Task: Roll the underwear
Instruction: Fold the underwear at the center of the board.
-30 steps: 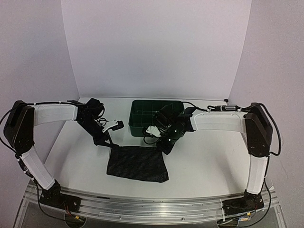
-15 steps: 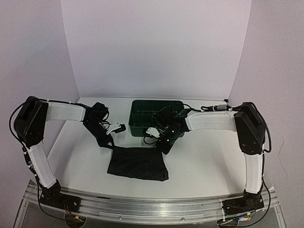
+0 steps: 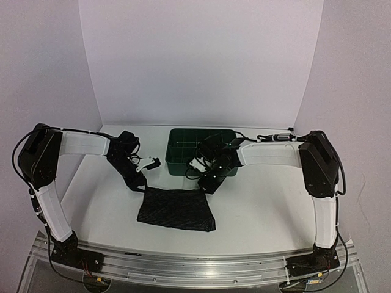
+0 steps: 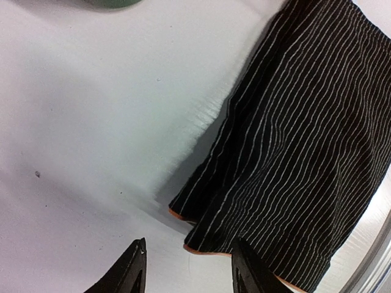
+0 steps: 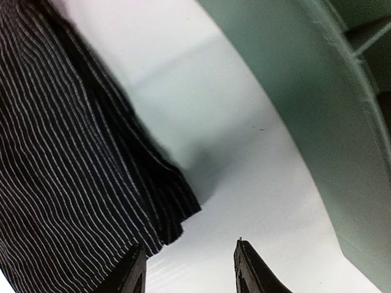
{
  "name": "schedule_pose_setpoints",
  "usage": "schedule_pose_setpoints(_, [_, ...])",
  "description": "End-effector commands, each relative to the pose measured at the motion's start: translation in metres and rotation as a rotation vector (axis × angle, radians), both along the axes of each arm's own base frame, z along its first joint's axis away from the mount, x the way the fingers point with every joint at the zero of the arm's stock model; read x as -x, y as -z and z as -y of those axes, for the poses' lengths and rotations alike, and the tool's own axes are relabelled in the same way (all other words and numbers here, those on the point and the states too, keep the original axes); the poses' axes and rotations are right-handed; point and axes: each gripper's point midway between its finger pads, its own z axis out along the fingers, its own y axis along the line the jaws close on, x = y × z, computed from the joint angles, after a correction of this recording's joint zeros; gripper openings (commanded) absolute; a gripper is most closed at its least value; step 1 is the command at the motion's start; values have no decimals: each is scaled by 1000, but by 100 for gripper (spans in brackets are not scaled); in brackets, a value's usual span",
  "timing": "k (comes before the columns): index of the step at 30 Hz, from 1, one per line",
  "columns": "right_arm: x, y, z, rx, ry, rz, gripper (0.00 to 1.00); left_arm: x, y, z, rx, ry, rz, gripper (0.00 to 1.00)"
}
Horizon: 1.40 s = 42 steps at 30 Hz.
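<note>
Where the counter (image 3: 263,201) lies between the two arms, we record one piece of underwear (image 3: 176,209): black with thin pale stripes, spread flat near the front edge, apart from the green bin (image 3: 181,166) that stands behind it.

Left tool (image 3: 139,185): low at the garment's far left corner. Its wrist camera shows the fingers (image 4: 135,271) set wide, only their tips in frame. An orange-trimmed hem edge lies in the gap between them. We cannot tell whether either tip touches the cloth.

Right tool (image 3: 206,187): low at the far right corner, just in front of the bin's near wall. Its fingers (image 5: 244,268) stand wide with bare counter between them. The cloth corner lies just beside one tip, contact unclear.

Hidden or cut off: from above, both tools are dark shapes against dark cloth, and we cannot make out their tips there. The wrist views crop the garment, so its full outline shows only from above. The bin's compartments are partly covered by the right arm, and their contents cannot be read.
</note>
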Motion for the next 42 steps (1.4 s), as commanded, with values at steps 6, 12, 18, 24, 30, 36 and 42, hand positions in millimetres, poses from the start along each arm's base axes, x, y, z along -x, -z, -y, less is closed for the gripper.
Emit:
schedule_pose_setpoints(6, [25, -75, 17, -167, 148, 71, 47, -8, -83, 10, 136, 59, 229, 43])
schedule_pose_setpoints(12, [52, -68, 25, -298, 522, -157, 45, 43, -66, 35, 91, 375, 325, 38])
schedule_pose_setpoints(18, [113, -37, 7, -172, 240, -93, 45, 68, -40, 39, 69, 575, 300, 47])
schedule_pose_setpoints(24, [134, -29, -3, -200, 12, 49, 46, 109, -34, 43, 120, 788, 338, 61])
schedule_pose_setpoints(30, [139, -17, -1, -197, 55, -4, 47, 123, 3, 26, 25, 861, 309, 65])
schedule_pose_setpoints(36, [147, 5, 4, -149, 41, -48, 47, 121, 26, 14, -53, 883, 293, 66])
schedule_pose_setpoints(42, [154, 15, 13, -106, -2, -65, 46, 123, 26, 14, -43, 856, 271, 63])
